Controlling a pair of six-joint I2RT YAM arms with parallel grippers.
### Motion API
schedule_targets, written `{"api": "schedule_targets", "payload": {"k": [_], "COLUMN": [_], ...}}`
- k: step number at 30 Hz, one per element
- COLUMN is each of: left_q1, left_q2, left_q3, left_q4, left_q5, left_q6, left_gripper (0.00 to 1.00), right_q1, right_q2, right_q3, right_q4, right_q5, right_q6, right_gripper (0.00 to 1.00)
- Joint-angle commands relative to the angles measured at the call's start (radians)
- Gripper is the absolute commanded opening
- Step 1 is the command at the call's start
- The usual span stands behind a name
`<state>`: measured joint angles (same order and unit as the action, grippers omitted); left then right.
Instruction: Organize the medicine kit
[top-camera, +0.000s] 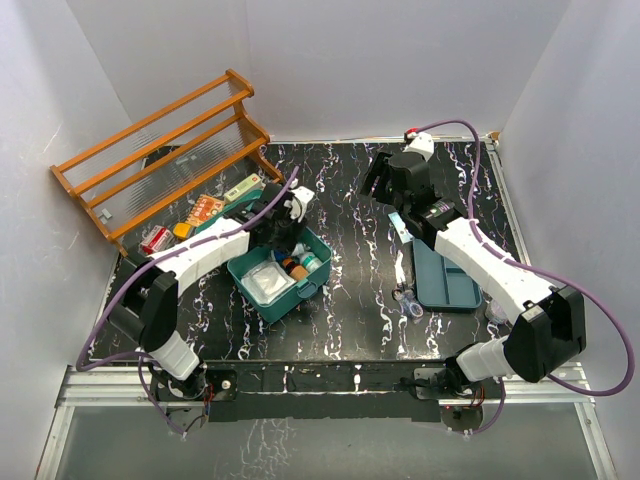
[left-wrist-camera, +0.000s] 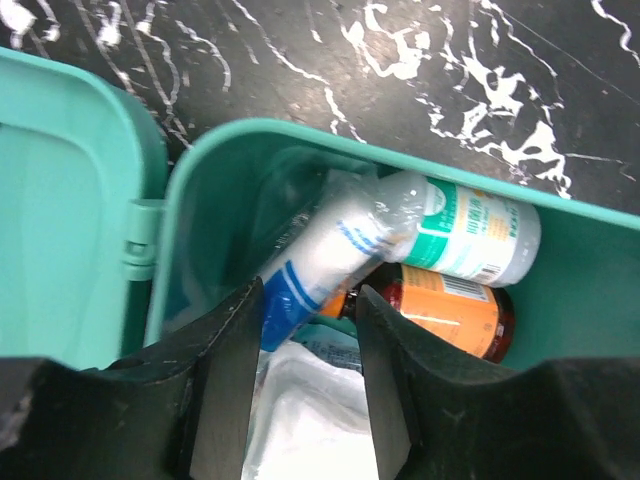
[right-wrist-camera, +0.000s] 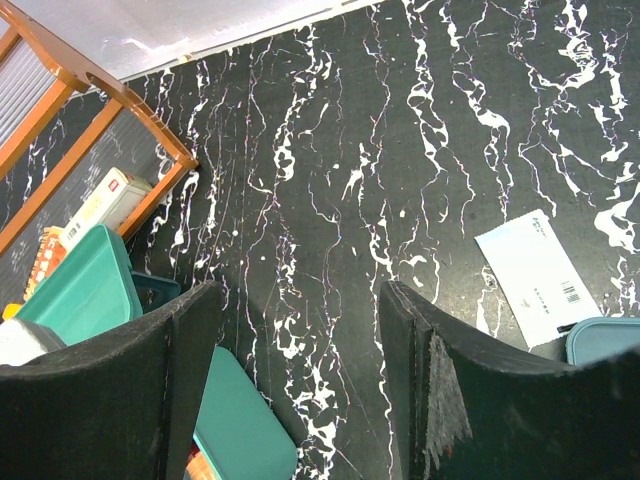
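Observation:
The medicine kit (top-camera: 300, 290) is a teal box, open at the table's middle left, with its lid (left-wrist-camera: 60, 200) folded back. In the left wrist view it holds a plastic-wrapped white tube with a blue band (left-wrist-camera: 330, 255), a white and green bottle (left-wrist-camera: 470, 235), an orange-labelled brown bottle (left-wrist-camera: 450, 315) and a white pouch (left-wrist-camera: 310, 420). My left gripper (left-wrist-camera: 305, 380) is open over the kit's far end (top-camera: 280, 225). The tube's blue end lies by its left finger. My right gripper (right-wrist-camera: 300, 380) is open and empty above the bare table (top-camera: 385, 180), with the kit's corner (right-wrist-camera: 240, 430) off to its left.
A flat teal tray (top-camera: 445, 275) lies at the right, with small items by its near left corner. A white packet (right-wrist-camera: 535, 275) lies on the table behind it. An orange wooden rack (top-camera: 160, 150) stands at the back left, with several medicine boxes (top-camera: 205, 210) in front of it.

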<state>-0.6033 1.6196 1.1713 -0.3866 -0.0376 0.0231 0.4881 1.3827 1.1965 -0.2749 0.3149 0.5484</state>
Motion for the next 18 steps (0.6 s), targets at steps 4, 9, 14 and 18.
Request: {"api": "schedule_targets", "payload": {"k": [4, 9, 14, 18], "left_q1": [-0.012, -0.015, -0.021, -0.031], "left_q2": [-0.063, -0.045, -0.024, -0.025], "left_q3": [-0.075, -0.100, -0.109, -0.140], "left_q4": [0.147, 0.215, 0.236, 0.251], "left_q5": [0.097, 0.040, -0.017, -0.028], "left_q6": [0.078, 0.142, 0.125, 0.091], "left_gripper": [0.46, 0.52, 0.45, 0.41], "right_q1": [-0.005, -0.005, -0.006, -0.006], "right_q2": [-0.006, -0.005, -0.006, -0.007], "right_q3": [0.005, 0.002, 0.004, 0.004], "right_q4": [0.025, 0.017, 0.014, 0.013], "right_q5": [0.002, 0.000, 0.005, 0.007], "right_q6": [0.005, 0.005, 0.004, 0.005], "right_gripper": [0.62, 0.62, 0.62, 0.62]}}
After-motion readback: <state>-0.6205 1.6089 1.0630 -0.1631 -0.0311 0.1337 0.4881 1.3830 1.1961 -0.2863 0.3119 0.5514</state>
